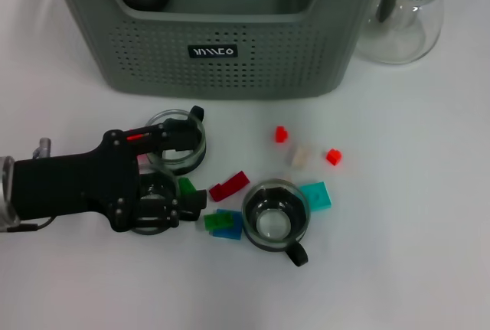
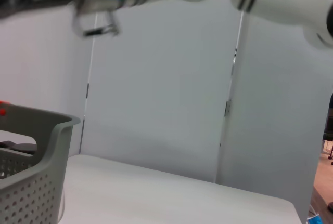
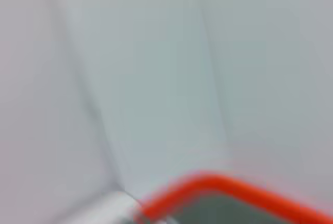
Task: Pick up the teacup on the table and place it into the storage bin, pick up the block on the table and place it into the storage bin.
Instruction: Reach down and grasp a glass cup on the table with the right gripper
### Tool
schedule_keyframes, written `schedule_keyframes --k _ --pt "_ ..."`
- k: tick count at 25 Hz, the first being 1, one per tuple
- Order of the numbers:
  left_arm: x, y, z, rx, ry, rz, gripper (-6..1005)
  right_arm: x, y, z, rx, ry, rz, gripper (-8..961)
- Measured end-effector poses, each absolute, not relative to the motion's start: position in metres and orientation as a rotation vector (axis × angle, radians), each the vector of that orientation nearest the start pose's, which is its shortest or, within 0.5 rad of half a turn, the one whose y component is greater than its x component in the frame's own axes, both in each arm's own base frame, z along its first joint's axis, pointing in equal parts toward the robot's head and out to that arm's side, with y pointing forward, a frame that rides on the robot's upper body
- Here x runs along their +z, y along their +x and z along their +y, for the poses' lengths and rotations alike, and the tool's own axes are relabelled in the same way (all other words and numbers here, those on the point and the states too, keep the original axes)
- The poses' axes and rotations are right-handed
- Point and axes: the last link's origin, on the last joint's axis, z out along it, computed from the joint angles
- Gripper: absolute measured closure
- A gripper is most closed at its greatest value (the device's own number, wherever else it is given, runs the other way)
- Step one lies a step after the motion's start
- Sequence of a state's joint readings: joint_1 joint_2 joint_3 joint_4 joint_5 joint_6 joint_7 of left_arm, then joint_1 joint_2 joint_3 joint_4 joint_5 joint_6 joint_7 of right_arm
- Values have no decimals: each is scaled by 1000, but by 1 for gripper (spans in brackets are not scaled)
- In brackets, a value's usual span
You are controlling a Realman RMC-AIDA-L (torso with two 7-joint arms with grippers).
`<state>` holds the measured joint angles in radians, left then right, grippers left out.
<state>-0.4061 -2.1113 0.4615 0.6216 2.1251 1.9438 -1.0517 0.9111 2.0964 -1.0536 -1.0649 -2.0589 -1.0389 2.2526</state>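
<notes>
1. Head view showed the left gripper [image 1: 172, 173] low over the table, its fingers spread above two glass teacups [image 1: 178, 140].
2. Beyond it stood the storage bin [image 1: 230, 54].
3. A third teacup [image 1: 276, 214] and scattered blocks [image 1: 229, 185] lay just beside its fingertips.

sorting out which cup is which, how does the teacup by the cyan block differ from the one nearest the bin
The teacup by the cyan block stands clear of the arm with its black handle pointing away from the storage bin. The teacup nearest the bin is partly covered by the left gripper, and its handle points toward the bin. Both are upright clear glass cups with black handles.
</notes>
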Motion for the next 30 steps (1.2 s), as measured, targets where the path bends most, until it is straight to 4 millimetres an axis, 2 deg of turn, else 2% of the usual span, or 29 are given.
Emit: schedule_keyframes --k 3,6,8,12,16,17,19,23,25,26,28,30 --pt "4 -279 248 -1001 -2797 -359 191 49 55 424 838 -2573 517 496" --pt "5 -280 248 -996 -2795 -361 190 56 68 388 849 -2715 406 496" --pt "6 -283 247 -986 -2792 -367 190 61 82 367 770 -2795 342 497" --pt "11 -290 243 -958 -2776 -385 190 83 104 330 619 -2878 177 497" --pt "20 -299 236 -921 -2756 -417 190 93 119 298 343 -2987 89 497" --pt "22 -301 234 -911 -2756 -426 190 86 123 292 187 -3026 119 497" --pt "24 -303 233 -898 -2756 -433 190 81 123 292 117 -3037 135 496" --pt "32 -313 227 -827 -2749 -487 191 51 120 290 -153 -3103 108 496" --pt "37 -317 226 -819 -2722 -512 191 44 117 289 -200 -3119 86 496" --pt "40 -319 225 -823 -2704 -520 191 30 108 287 -314 -3151 27 497" --pt "42 -320 224 -835 -2681 -527 191 22 102 285 -369 -3167 -3 497" --pt "42 -320 224 -840 -2674 -529 191 3 93 284 -469 -3209 -49 497"
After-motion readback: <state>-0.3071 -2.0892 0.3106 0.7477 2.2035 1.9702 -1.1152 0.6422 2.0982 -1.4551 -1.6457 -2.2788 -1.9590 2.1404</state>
